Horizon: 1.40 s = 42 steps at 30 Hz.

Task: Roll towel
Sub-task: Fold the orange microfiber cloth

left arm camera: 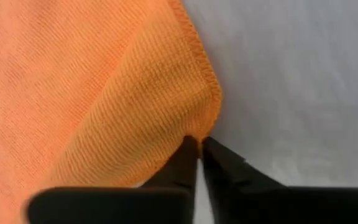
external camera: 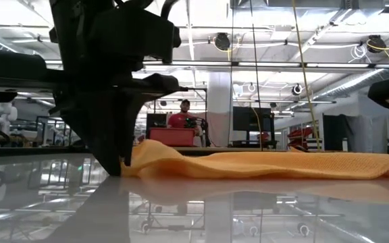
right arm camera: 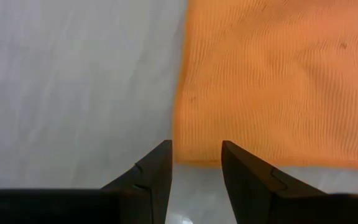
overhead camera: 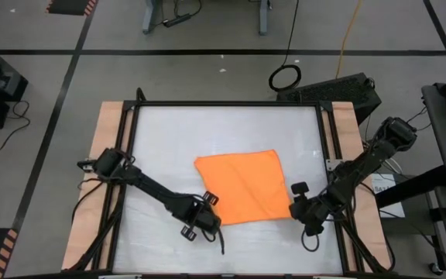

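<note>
Orange towel (overhead camera: 243, 186) lies spread near the middle of the white tabletop (overhead camera: 169, 136), slightly rumpled. Left pincer (left arm camera: 200, 144) sits at the towel's near-left corner, its fingers pinched together on the hemmed edge. Right pincer (right arm camera: 196, 155) rests low at the towel's near-right corner, fingers a narrow gap apart, gripping nothing, tips just short of the cloth edge.

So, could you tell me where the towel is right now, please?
In the high view the towel lies flat mid-table, between the left end effector pinching its near-left corner and the open right end effector at its near-right corner.
</note>
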Each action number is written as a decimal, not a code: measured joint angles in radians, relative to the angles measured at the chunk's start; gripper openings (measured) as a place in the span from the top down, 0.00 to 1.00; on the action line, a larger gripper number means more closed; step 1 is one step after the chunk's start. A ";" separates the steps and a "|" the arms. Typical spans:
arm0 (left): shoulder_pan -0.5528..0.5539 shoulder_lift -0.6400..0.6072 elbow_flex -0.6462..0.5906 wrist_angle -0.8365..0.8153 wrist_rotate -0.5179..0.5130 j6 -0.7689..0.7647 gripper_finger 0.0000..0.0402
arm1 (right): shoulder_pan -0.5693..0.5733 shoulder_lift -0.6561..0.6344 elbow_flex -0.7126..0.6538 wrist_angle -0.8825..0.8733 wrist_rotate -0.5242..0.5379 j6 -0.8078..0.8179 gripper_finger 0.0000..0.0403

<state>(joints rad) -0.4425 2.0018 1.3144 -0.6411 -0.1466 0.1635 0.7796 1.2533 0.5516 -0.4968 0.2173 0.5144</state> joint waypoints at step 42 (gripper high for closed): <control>-0.180 -0.167 -0.002 -0.118 -0.144 -0.464 0.98 | 0.020 0.046 0.081 0.064 0.026 -0.132 1.00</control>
<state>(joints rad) -0.6221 1.8352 1.3128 -0.7595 -0.2905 -0.3007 0.7998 1.2990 0.6328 -0.4328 0.2435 0.3828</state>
